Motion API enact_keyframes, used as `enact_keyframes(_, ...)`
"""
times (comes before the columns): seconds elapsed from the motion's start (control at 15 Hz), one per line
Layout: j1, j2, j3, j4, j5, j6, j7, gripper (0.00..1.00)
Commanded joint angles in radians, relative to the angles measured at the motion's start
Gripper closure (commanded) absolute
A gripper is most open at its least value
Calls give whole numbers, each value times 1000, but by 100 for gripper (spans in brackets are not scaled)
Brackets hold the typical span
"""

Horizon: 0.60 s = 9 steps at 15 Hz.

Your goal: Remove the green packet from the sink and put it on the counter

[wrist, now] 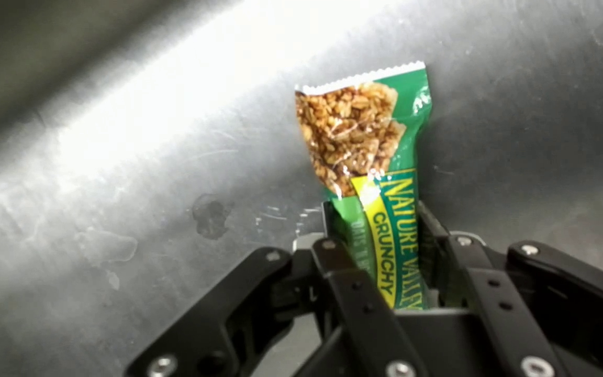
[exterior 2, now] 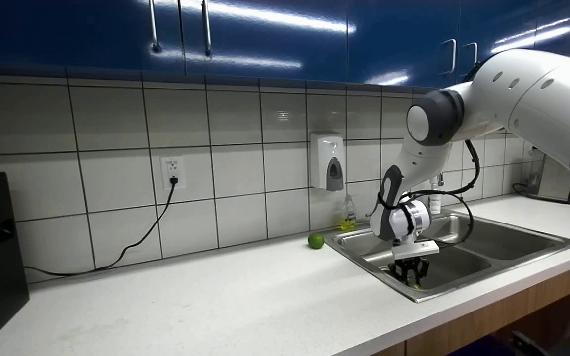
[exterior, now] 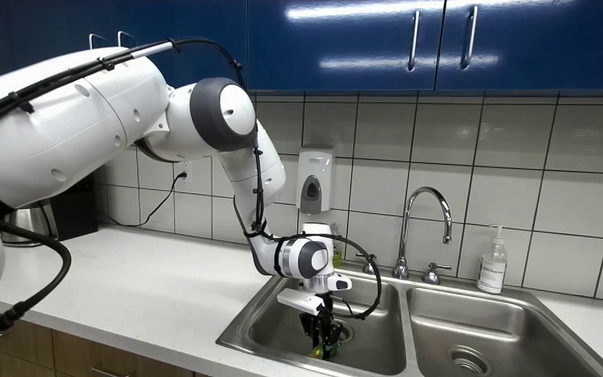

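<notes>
The rounded white arm (exterior: 178,124) has charcoal joint caps (exterior: 211,118), strapped black cables (exterior: 106,64) and black fingers (wrist: 346,275) with silver screws (wrist: 537,365).

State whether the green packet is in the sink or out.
In: the wrist view shows the Nature Valley packet over steel; both exterior views show part of it inside the sink.

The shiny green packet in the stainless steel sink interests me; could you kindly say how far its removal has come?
Done: the reach, with the black gripper down in the sink. In hand: the grasp, the gripper appearing closed against both edges of the packet. Remaining: with the packet inside the sink, lifting it out onto the smooth off-white counter.
</notes>
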Motion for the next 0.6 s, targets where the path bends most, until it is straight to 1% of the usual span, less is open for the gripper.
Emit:
enact_keyframes(0.0,4,-12,-9,16,-24,-44,21,90)
enact_keyframes(0.53,35,-140,-35,-60,-43,-38,33,91)
